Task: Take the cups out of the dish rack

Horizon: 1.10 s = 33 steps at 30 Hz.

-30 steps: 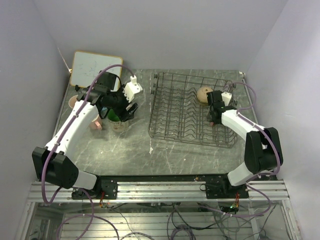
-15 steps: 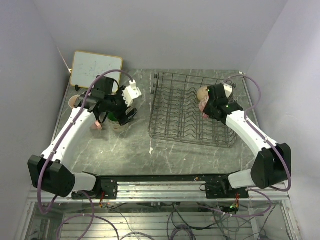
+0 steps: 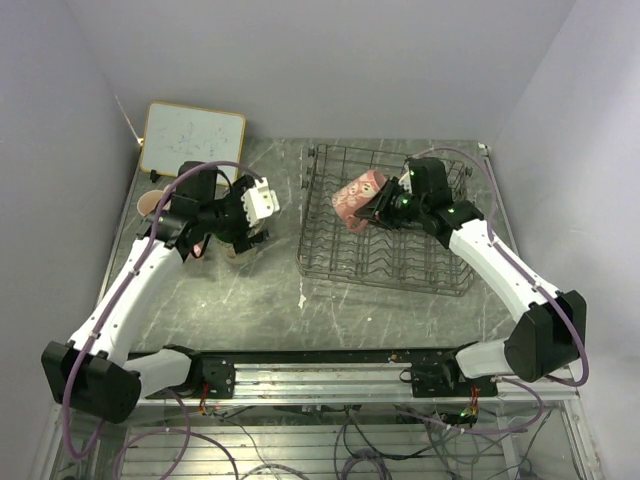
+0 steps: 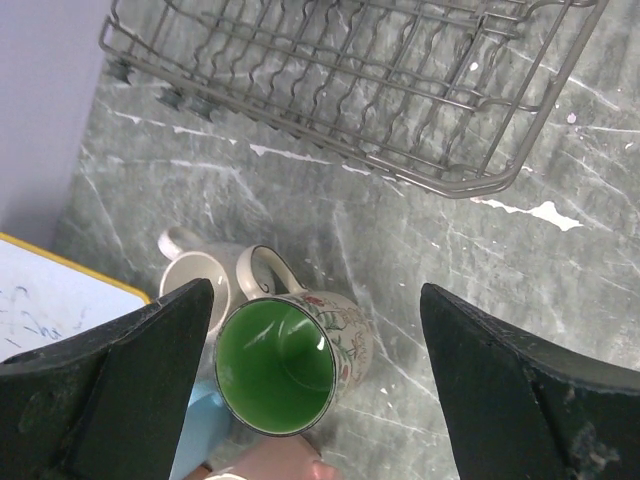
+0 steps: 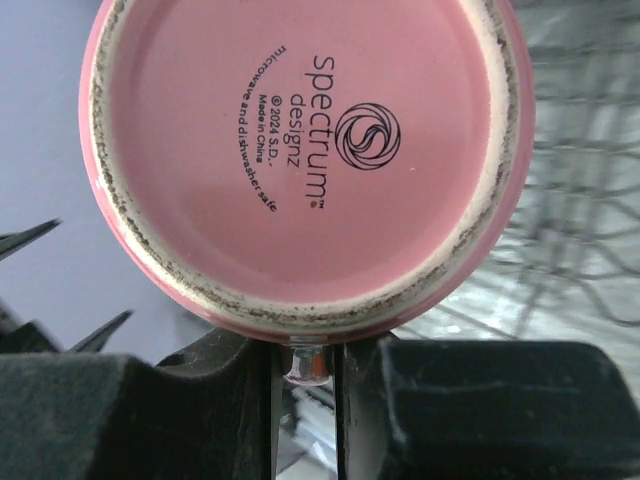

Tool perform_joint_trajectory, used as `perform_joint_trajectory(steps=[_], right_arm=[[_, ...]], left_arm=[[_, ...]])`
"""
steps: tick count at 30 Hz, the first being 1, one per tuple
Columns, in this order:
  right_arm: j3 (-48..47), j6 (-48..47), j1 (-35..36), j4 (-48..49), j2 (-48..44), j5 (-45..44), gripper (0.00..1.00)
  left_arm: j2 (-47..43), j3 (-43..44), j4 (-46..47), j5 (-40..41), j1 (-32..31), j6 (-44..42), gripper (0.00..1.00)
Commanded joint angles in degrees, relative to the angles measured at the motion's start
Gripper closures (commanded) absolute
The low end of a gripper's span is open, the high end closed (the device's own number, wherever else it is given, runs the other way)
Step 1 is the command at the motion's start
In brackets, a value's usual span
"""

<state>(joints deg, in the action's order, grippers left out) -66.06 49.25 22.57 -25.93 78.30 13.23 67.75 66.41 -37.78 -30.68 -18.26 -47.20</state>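
Right claw (image 5: pixel 305 375) grips pink mug (image 5: pixel 300 150) by its handle, held over dish rack (image 3: pixel 330 262). Left claw (image 4: pixel 315 390) gapes empty, green-lined mug (image 4: pixel 278 365) on tabletop (image 4: pixel 450 250) just below it. Unloading step; next probably needs clearing rack wall, then setting down.

Left gripper (image 4: pixel 315 292) spread, right gripper (image 5: pixel 308 362) clamped

Grey-green marbled table (image 3: pixel 260 290). Dish rack (image 3: pixel 335 245) toward far right corner. Whiteboard (image 3: pixel 192 140) propped at far left corner. Near left edge: green-lined mug (image 4: pixel 285 365) upright, cream-white mug (image 4: pixel 190 285) just beside it
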Motion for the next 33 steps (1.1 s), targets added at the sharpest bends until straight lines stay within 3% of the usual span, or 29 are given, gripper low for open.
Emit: perform_joint_trajectory(steps=[1, 9, 17, 27, 33], right_arm=[[-3.5, 7.13, 1.29, 14.98, -0.05, 17.79, 1.0], [0.58, 20.81, 6.98, 35.52, 2.67, 30.84, 1.0], [1.18, 27.73, 13.02, 47.06, 5.63, 33.24, 1.0], [3.08, 36.82, 18.48, 60.67, 7.81, 33.17, 1.0], [3.14, 39.12, 19.87, 63.73, 8.72, 33.62, 1.0]], left_arm=[[-4.92, -1.9, 3.82, -4.56, -0.02, -6.13, 0.04], [-16.38, -12.85, 19.19, -3.36, -0.82, -11.49, 0.08], [-23.64, -16.76, 28.8, -2.55, -2.3, -14.18, 0.1], [-27.27, -17.25, 25.33, -3.81, -2.39, -20.08, 0.15], [-27.66, -17.8, 26.63, -3.16, -2.39, -19.04, 0.19]])
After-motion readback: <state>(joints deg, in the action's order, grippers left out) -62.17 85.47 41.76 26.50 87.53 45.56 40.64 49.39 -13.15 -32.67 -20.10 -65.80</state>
